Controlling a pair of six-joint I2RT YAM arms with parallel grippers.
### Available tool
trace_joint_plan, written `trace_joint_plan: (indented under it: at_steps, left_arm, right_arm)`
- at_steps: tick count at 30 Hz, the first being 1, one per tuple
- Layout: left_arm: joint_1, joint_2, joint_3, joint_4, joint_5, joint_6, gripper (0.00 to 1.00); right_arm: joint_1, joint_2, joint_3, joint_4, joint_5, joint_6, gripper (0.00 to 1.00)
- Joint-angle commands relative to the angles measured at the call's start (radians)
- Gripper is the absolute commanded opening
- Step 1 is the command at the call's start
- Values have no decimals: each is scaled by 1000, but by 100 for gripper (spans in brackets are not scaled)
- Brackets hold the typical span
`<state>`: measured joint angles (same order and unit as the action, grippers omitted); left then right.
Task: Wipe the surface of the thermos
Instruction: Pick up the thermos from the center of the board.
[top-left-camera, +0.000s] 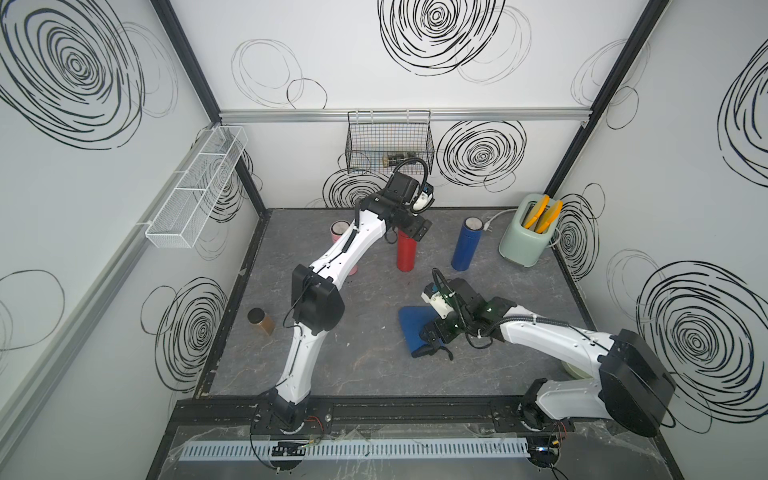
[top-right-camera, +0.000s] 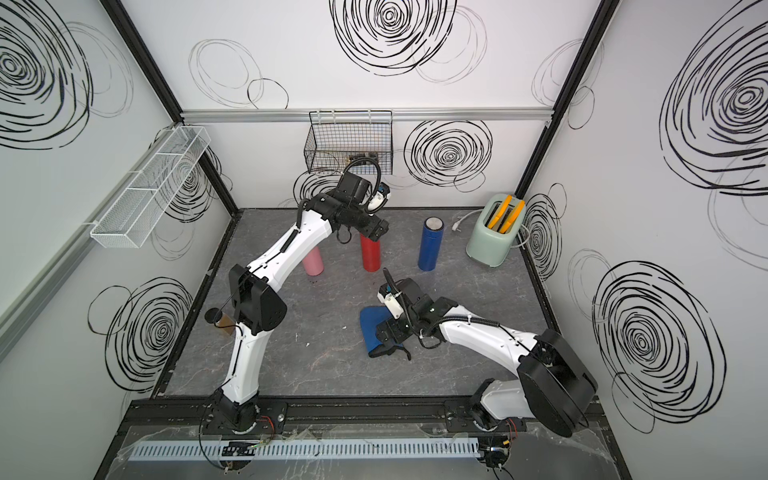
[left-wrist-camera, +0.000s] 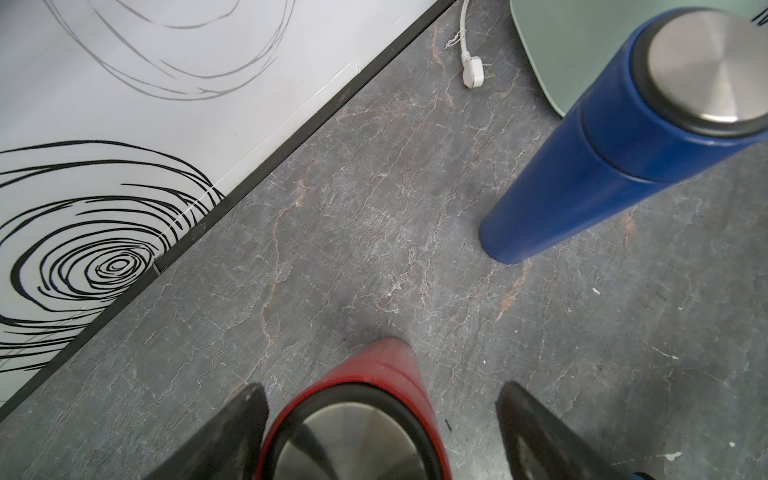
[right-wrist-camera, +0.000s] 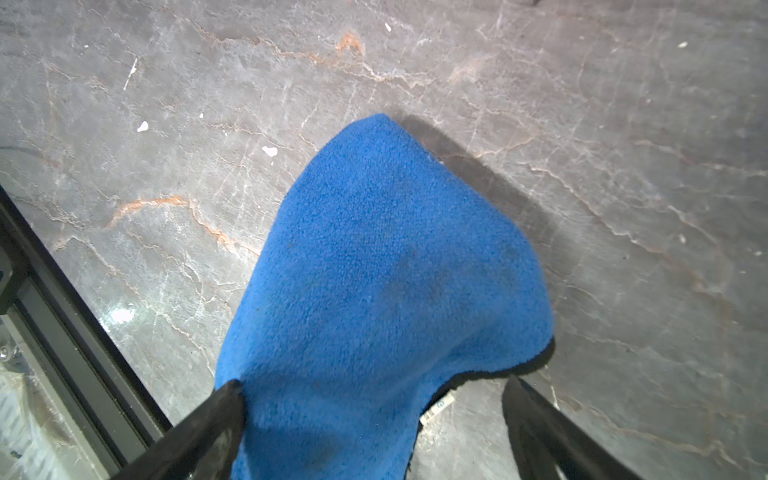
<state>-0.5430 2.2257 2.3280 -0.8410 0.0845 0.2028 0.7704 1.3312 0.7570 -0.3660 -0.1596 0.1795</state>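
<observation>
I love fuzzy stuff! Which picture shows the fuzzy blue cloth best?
The right wrist view: the fuzzy blue cloth fills the frame, fibres clear. Both top views show it small and partly hidden. The left wrist view misses it.

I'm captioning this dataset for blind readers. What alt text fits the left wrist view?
The left gripper, jaws open, straddles the steel-lidded top of an upright red thermos on a grey marbled table. A blue thermos stands apart from it, and a white plug lies loose farther off.
</observation>
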Motion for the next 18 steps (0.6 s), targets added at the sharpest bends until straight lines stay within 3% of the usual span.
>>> trace_joint_plan:
  at_steps: [1,18]
  left_arm:
    - [2,20,-15,-11,-1,13,91]
    - [-3,0,-53,-30,1,31,91]
  right_arm:
    - [7,-17,18,-24,14,5,98]
    - [6,-90,30,-40,56,16,98]
